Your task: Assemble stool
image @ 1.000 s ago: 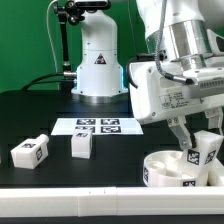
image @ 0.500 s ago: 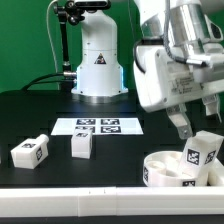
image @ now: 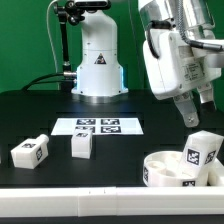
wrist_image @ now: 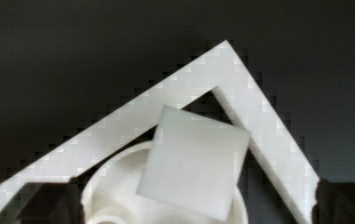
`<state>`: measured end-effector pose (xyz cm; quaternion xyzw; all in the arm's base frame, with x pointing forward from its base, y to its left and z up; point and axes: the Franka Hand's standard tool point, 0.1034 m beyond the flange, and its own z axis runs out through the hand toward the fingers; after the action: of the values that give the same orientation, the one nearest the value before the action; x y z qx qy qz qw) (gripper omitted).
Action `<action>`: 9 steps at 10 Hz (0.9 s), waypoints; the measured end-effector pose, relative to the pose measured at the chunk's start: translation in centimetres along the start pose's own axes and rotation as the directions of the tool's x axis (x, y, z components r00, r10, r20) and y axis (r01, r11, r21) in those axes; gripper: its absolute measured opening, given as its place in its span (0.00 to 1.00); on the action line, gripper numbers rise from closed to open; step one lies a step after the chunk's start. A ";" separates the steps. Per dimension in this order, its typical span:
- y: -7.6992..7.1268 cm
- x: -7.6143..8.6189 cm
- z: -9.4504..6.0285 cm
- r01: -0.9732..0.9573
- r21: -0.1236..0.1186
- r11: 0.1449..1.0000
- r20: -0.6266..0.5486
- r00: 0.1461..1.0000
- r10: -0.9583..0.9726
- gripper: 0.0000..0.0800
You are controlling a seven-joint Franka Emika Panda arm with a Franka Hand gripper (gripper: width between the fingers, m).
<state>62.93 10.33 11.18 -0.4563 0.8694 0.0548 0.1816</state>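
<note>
The hand (image: 198, 112) hangs at 3 o'clock in the exterior view, its fingers spread and pinching nothing, with a clear gap of air between their tips and the parts below. Directly under it, at 5 o'clock, the round seat (image: 170, 170) of the stool lies on the black surface (image: 40, 110), and one leg (image: 201, 153) stands in it, leaning slightly against the ring's right rim. The wrist view shows the same leg (wrist_image: 195, 165) as a pale block over the seat (wrist_image: 121, 185), both tucked inside the angle of the white L-shaped rail (wrist_image: 218, 80); whether the seat touches the rail's inner edges cannot be told. In the exterior view the rail (image: 90, 192) runs along the near edge of the surface from 7 to 5 o'clock. A second leg (image: 82, 145) lies near the centre and a third leg (image: 30, 152) at 8 o'clock, apart from each other and well apart from the seat, with bare black surface around each. The marker board (image: 100, 126) lies flat just behind the second leg, and the arm's white base (image: 98, 60) stands at 12 o'clock.
</note>
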 end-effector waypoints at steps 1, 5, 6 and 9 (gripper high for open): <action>0.0 0.3 0.0 0.090 -0.003 0.996 -0.005 0.996 -0.090 0.81; -0.5 2.5 0.0 0.508 -0.057 0.859 -0.025 0.860 -0.510 0.81; -0.5 2.5 0.0 0.554 -0.058 0.830 -0.022 0.831 -0.556 0.81; -0.5 2.7 0.0 0.722 -0.068 0.688 -0.013 0.689 -0.724 0.81</action>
<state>61.98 7.94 10.24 -0.7677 0.6210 -0.0050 0.1584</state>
